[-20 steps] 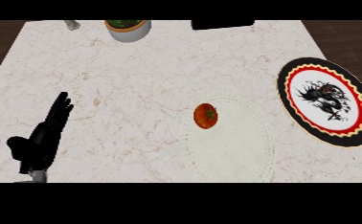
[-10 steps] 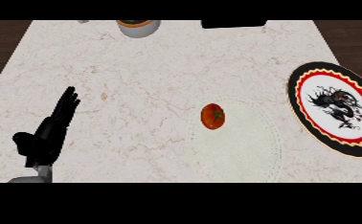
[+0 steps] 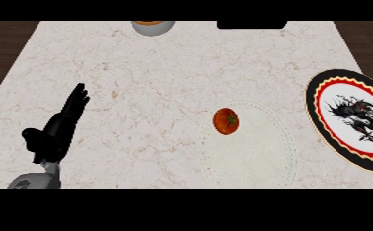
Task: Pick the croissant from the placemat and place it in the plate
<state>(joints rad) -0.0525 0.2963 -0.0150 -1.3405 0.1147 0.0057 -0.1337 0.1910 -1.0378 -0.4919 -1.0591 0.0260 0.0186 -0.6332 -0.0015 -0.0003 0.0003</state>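
One hand is visible: my left hand (image 3: 56, 131), at the lower left of the counter (image 3: 146, 77), fingers straight and released, holding nothing. My right hand does not appear in the head view, so I cannot report its state.

Task object location: the item on the placemat (image 3: 255, 146) is a small round orange-red object (image 3: 226, 121) with a dark green mark on top. It sits at the mat's upper-left edge. It looks more like a tomato than a croissant; I treat it as the pick target. The plate (image 3: 320, 111), black-rimmed with a red ring and a dark figure, lies at the right edge, partly cut off, just beside the mat.

Risks, as I judge them:

1. Rolling. A round object may roll off the mat edge if a finger contacts it off-centre.
2. Reach. My left hand is well apart from the target; the plate is farther right. Crossing over invites a poor approach angle.
3. Placement. Only part of the plate is in view, so release near its rim could let the object roll back out.

A potted plant stands at the far edge, clear of the path.
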